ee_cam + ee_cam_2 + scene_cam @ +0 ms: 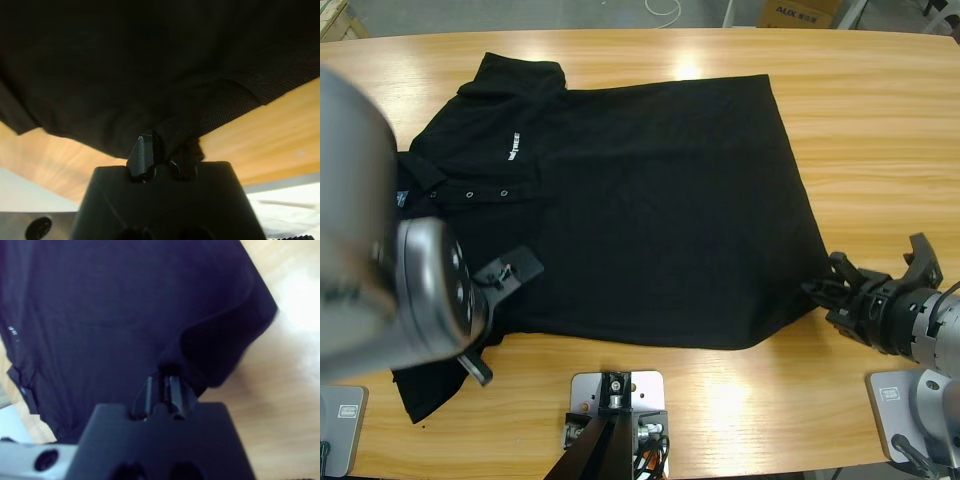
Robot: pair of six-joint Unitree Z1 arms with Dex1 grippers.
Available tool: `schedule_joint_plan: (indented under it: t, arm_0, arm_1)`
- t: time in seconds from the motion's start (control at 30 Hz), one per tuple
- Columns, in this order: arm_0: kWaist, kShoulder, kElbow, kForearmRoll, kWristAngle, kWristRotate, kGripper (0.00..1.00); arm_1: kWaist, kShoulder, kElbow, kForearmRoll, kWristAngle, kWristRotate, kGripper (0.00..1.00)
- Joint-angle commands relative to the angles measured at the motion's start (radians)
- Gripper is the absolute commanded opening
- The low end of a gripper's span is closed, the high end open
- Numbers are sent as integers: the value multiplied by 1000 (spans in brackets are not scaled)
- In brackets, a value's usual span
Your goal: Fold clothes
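Black knit fabric covers most of what I see: the polo shirt (pixel 630 210) lies spread flat on the wooden tabletop (pixel 880 130), collar toward the big silver elbow of my left arm, hem toward the right arm. One short sleeve points to the tabletop's far edge from the collar, the other to its near edge.

My left end effector (pixel 505 275) sits on the shirt just beside the near sleeve, and its wrist view shows the jaws pressed together on a fold of the cloth. My right end effector (pixel 835 290) is at the hem's near corner; its wrist view shows the jaws pinching the fabric edge there too.

I judge the shirt light and very limp. It will drape and sag between two held points, and the knit may stretch or slide out of a shallow pinch. Doubled edges such as the hem and the sleeve seam look like the safest holds, and lifting both sides together should keep it from bunching.

The small white chest mark (pixel 515 150) beside the placket buttons (pixel 470 194) is too tiny to read. The neck label is a sliver by the collar, unreadable. Beyond the tabletop's far edge from the shirt, a cardboard box (pixel 800 13) reads "AUX".
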Motion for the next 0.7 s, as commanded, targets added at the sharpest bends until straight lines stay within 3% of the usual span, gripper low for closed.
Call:
schedule_joint_plan:
  t: [0.03, 0.3, 0.53, 0.7]
  arm_0:
    - [144, 46, -33, 55, 113, 138, 0]
    - [211, 79, -106, 73, 187, 268, 0]
    - [241, 136, -226, 84, 260, 384, 0]
    - [275, 181, -315, 90, 309, 473, 0]
  arm_1:
    - [-55, -9, 10, -99, -36, -270, 0]
    - [-302, 67, -18, -246, 111, -637, 0]
    - [-497, 135, -126, -243, 253, -785, 0]
    - [-581, 168, -151, -210, 301, -821, 0]
